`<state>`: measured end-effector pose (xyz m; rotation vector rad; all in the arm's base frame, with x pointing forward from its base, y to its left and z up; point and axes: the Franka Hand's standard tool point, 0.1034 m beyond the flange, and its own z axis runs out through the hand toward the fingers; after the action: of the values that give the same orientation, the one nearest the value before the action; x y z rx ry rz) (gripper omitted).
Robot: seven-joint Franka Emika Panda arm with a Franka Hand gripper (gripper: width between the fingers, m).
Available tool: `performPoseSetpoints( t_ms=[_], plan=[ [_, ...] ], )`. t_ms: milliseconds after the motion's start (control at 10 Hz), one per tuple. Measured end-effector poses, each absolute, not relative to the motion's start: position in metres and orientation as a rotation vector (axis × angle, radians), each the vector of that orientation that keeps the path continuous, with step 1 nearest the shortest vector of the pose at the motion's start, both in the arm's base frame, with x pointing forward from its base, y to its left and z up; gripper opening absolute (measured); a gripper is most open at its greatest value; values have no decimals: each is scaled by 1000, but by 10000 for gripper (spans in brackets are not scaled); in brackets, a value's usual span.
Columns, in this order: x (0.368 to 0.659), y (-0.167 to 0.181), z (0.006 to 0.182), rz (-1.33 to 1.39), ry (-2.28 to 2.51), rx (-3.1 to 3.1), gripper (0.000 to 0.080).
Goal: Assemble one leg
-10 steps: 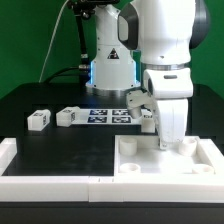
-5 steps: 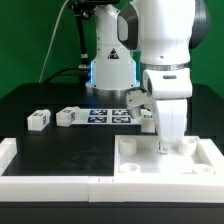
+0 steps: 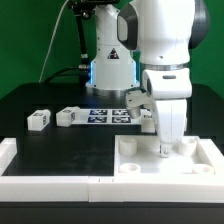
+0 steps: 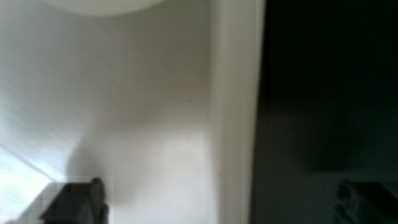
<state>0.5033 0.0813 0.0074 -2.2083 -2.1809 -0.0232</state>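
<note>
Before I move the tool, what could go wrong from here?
1. The tool hangs very low over the white panel; going lower may jam its fingers into it.
2. The wrist view shows the panel's edge between the open jaws, so a sideways move could shove the panel.
3. A loose leg lies by the marker board; a low sweep there might knock it.

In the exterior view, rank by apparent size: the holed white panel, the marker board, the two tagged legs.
1. white panel
2. marker board
3. leg at the view's left and leg beside it, alike
The panel lies nearer, flattering it.
</note>
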Motion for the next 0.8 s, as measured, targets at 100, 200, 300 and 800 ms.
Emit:
performPoseSetpoints(
  t_ms=[100, 200, 300, 800],
  plan=[
    [503, 81, 7, -23, -2180, -2209, 649],
    [503, 81, 8, -24, -2180, -2209, 649],
    [500, 83, 15, -34, -2134, -2265, 649],
    [474, 83, 46, -39, -2061, -2366, 649]
  ],
)
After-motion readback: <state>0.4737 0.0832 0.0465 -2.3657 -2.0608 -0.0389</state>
